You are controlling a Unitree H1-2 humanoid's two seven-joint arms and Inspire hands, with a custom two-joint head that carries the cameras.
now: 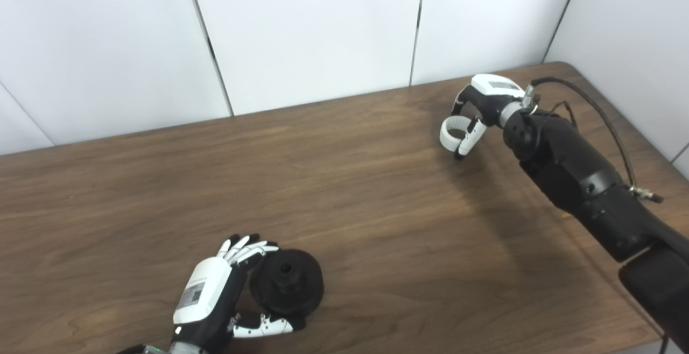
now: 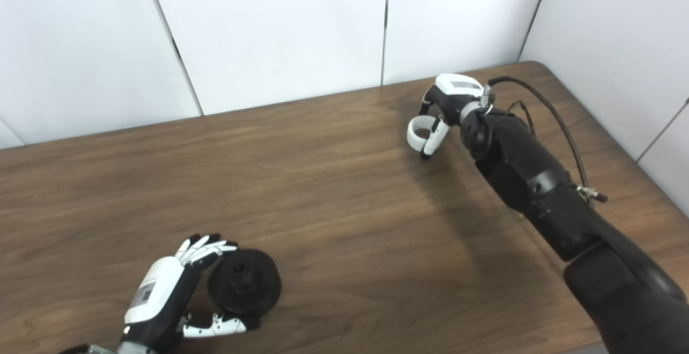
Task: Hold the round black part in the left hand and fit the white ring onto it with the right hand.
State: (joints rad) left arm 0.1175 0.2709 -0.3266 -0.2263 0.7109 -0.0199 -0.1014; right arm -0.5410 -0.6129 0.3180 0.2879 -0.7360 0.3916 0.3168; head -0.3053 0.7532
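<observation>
— Two risks, as we see it. Our right hand (image 1: 476, 114) has its fingers curled round the white ring (image 1: 451, 132), near the far right corner of the bench (image 1: 377, 192), and the hold looks thin: the ring hangs at the fingertips more than it sits in the palm. We judge a quick swing could let it tilt or drop.

— And at our other side?

— Our left hand (image 1: 218, 295) is cupped about the round black part (image 1: 287, 288) near the front edge, toward the left corner, fingers over its far rim and thumb under its near rim. We cannot tell whether it is truly clamped or only resting against the part, nor whether the part is lifted or sits on the wood. If the hold is loose, pressing a ring on could push the part out of our fingers.

— Would the ring go on straight?

— Only if we square it to the raised hub at the part's middle. Brought in tilted, we think it would jam or skid off.

— Anything in the way?

— Nothing stands on the wood between the two hands, which are well apart. White wall panels (image 1: 312, 31) run behind the far edge. The cable (image 1: 603, 117) looping off our right forearm is the one thing we would watch for snagging.
</observation>
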